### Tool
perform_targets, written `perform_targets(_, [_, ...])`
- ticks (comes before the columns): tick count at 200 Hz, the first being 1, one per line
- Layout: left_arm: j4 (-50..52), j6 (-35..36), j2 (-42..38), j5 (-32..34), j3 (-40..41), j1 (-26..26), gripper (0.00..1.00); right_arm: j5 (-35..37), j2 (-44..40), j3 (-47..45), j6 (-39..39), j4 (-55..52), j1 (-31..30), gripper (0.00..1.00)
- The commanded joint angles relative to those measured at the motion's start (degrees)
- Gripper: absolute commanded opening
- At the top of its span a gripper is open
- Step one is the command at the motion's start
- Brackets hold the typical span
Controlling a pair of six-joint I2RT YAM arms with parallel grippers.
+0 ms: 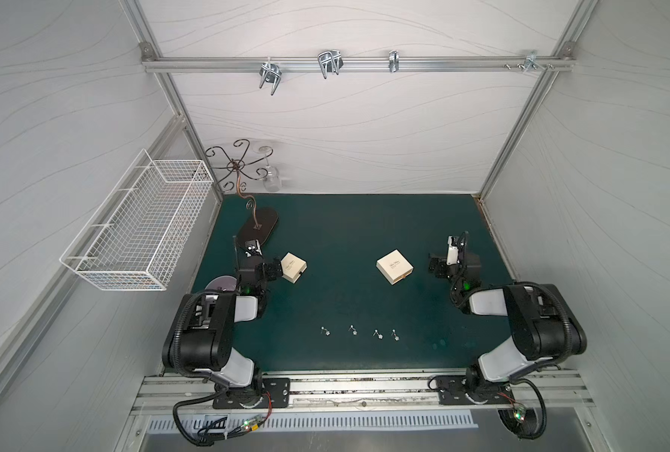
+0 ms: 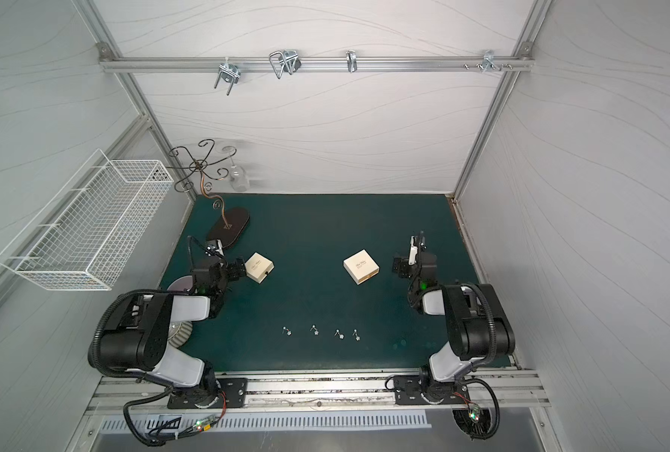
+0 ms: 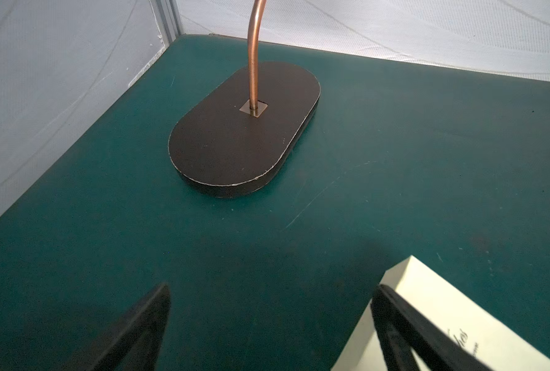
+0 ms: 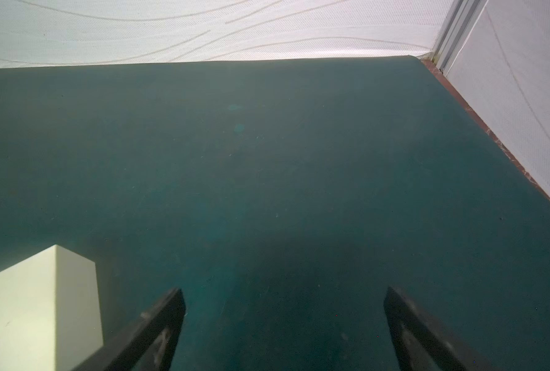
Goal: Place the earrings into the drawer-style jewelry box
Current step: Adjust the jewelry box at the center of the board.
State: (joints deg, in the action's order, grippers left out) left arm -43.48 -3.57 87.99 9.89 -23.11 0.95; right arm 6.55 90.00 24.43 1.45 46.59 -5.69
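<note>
1. Judging by the layout, the task is taken to be at its very start: nothing is lifted and nothing is placed yet.
2. Four earrings [image 1: 377, 334] are seen in a loose row on the green mat [image 1: 345, 235], near its front edge and between the two arm bases, well apart from both boxes.
3. The left gripper [image 3: 272, 287] is seen spread wide and empty. One finger is just beside a corner of the left box [image 1: 293, 267]; contact cannot be told.
4. The right gripper [image 4: 283, 290] is likewise spread wide with nothing held. The right box [image 1: 394, 267] is near it but apart.
5. Both cream boxes are read as shut. A small pull tab is made out on the near side of the right box. Which box is meant for the earrings cannot be told.
6. The step in hand is judged to be the approach to a box so that its drawer can be opened.
7. For the next move, the sleeve likely needs to be braced by one gripper while the tab is pinched and drawn out by the other.
8. After that, a fine fingertip pinch at mat level is called for, since the earrings are tiny and lie flat.
</note>
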Motion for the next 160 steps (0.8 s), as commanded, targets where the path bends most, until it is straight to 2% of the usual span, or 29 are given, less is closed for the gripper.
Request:
perform_targets(1, [-2.04, 0.71, 0.34, 0.84, -1.72, -0.25, 1.00, -0.12, 0.42, 0.50, -1.10, 0.61, 0.07, 0.99])
perform_targets(136, [-2.79, 1.96, -1.11, 0.85, -1.47, -0.86, 1.00, -0.33, -1.09, -0.16, -1.15, 0.81, 0.24, 0.99])
perform_targets(147, [4.78, 3.20, -4.97, 5.79, -3.80, -3.64, 1.00, 0.49, -3.55, 0.60, -0.80, -2.53, 0.39, 0.99])
perform_targets(160, [15.28, 2.83, -8.35, 13.69, -8.16, -6.73, 1.00, 2.04, -7.57, 4.47, -0.20, -12.75, 0.33, 0.99])
